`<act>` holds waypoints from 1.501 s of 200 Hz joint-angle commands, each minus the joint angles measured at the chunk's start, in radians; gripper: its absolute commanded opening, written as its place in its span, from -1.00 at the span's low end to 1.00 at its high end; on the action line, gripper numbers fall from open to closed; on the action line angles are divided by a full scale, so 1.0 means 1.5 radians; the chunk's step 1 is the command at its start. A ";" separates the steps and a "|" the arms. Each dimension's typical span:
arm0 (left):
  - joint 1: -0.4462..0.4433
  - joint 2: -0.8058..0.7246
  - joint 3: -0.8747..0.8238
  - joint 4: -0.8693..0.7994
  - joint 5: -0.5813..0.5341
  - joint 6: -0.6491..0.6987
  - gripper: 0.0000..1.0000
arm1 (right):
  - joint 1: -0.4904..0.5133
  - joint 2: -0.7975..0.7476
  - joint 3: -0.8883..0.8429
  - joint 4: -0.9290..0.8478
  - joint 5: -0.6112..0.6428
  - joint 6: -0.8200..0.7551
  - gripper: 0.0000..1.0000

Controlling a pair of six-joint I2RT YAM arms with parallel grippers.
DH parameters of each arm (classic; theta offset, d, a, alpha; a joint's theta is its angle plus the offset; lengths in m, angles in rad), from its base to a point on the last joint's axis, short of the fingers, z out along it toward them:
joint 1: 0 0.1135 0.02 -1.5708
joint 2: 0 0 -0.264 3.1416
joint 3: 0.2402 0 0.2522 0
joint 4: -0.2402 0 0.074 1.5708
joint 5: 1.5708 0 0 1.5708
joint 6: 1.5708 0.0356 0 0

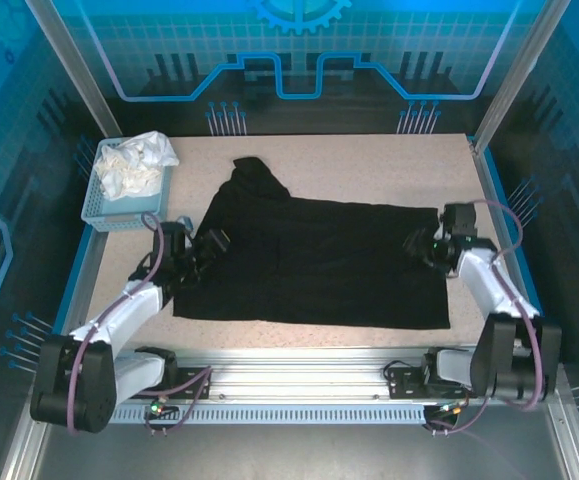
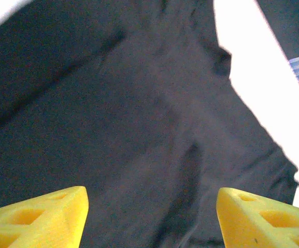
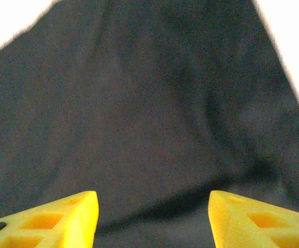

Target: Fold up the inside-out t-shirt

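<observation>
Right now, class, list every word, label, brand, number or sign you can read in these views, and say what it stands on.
No readable text anywhere.
Black soft-fabric t-shirt: plain fabric, no print or label showing.
Blue back wall panel: gear emblem and line pattern, no words.
Blue plastic basket: no label visible.

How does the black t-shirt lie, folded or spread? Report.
Mostly spread: the black soft-fabric t-shirt lies flat across the table, one far part bunched.

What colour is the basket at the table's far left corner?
The basket is light blue; the top external view shows it best.
</observation>
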 commanded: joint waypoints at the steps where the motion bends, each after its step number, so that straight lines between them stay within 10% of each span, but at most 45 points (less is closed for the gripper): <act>1: 0.001 0.079 0.078 0.038 -0.070 0.035 0.37 | -0.026 0.116 0.097 0.064 0.090 -0.003 0.21; 92: 0.008 0.294 0.286 0.033 -0.051 0.074 0.39 | -0.043 0.522 0.502 -0.119 0.135 -0.074 0.11; 166: 0.027 0.389 0.366 0.036 -0.013 0.069 0.39 | -0.045 0.603 0.597 -0.204 0.107 -0.083 0.02; 206: 0.031 0.457 0.440 0.007 0.000 0.079 0.39 | -0.046 0.622 0.620 -0.217 0.090 -0.088 -0.38; 238: 0.034 0.557 0.577 -0.076 0.002 0.114 0.39 | -0.044 0.600 0.596 -0.181 0.089 -0.087 -0.81; 300: 0.044 0.785 0.923 -0.264 0.029 0.154 0.39 | -0.042 0.582 0.574 -0.157 0.066 -0.107 -0.89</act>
